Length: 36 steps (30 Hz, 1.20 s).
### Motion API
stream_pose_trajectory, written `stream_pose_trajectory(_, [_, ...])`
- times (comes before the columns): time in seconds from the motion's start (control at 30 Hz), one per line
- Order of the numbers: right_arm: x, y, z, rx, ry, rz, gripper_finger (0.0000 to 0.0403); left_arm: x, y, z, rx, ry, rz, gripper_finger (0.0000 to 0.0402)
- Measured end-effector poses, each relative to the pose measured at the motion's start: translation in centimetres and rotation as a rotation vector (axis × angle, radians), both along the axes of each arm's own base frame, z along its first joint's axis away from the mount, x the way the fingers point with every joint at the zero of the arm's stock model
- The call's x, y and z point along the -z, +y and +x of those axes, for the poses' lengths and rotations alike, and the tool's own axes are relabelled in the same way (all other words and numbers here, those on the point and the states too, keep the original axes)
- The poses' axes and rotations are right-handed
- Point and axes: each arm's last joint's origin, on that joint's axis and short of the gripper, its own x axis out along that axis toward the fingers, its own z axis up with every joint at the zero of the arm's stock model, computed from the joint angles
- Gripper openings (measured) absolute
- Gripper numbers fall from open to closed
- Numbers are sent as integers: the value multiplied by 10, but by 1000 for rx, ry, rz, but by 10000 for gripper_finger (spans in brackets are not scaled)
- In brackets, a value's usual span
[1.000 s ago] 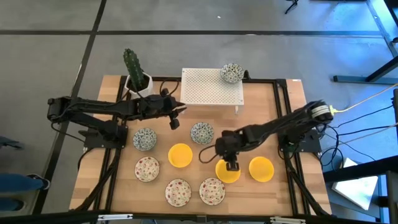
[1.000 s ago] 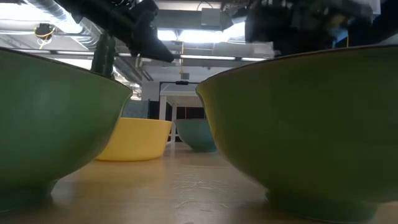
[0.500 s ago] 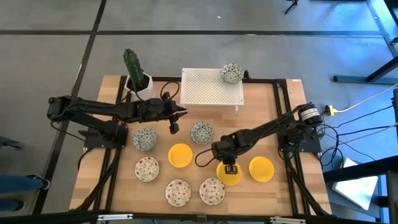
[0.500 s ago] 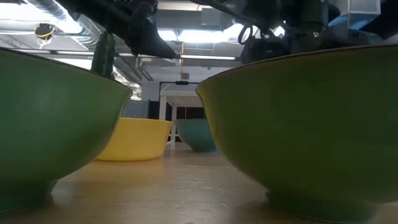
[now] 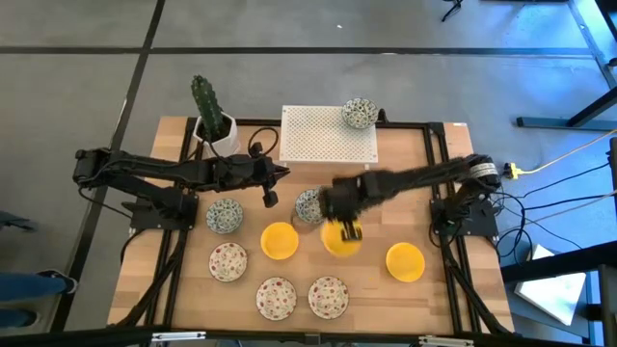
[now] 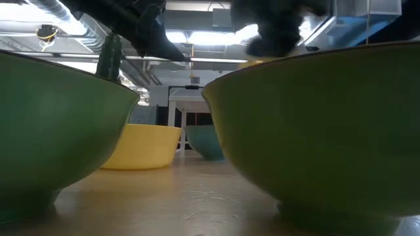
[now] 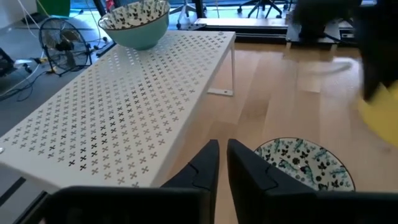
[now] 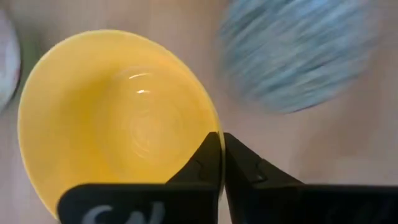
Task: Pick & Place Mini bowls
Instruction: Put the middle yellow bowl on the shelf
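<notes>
pinched on the rim of a yellow bowl [image 8: 118, 118], the right gripper [image 5: 349, 231] has its fingers pressed close with only the thin lip between them, and the bowl hangs off the wood near the middle of the table [image 5: 434, 193], just beside a grey-green bowl [image 5: 310, 204]. a rim pinch looks the sensible hold: these bowls seem light, stiff and glossy, so probably slippery, and likely to chip if dropped. gripped at one edge, the bowl may tilt.

counting from the front edge: two speckled bowls [image 5: 276, 297] side by side, a third [image 5: 228, 261] a little further back towards the left edge, and a yellow one [image 5: 405, 261] towards the right edge. next come a yellow bowl [image 5: 280, 240] resting near the middle and the lifted one, making three yellow. behind those sit two grey-green bowls, the other [image 5: 224, 215] nearer the left edge. a third patterned bowl [image 5: 360, 113] stands on the white stand [image 5: 323, 140] at the back edge. nine in all.

left gripper [image 5: 269, 192] hovers near the stand, fingers nearly together, holding nothing.
</notes>
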Motion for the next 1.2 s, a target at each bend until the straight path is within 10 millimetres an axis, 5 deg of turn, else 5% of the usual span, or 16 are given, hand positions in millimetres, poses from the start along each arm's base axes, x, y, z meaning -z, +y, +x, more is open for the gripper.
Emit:
stream_pose_trajectory(0.23, [-79,-90,4,271,-271,-266,7,1,0,-1,1,16,-1,24])
stream_pose_trajectory(0.5, [-82,-196,-23,549,-304,-132,7,4,0,-2,-4,37,-16,23])
stream_pose_trajectory(0.9, [-59,-213,-31,547,-252,-68,10,3,2,-3,-66,57,56,28])
stream_pose_trajectory(1.2, [-45,-219,-30,556,-261,-81,50,3,3,-3,-80,59,68,50])
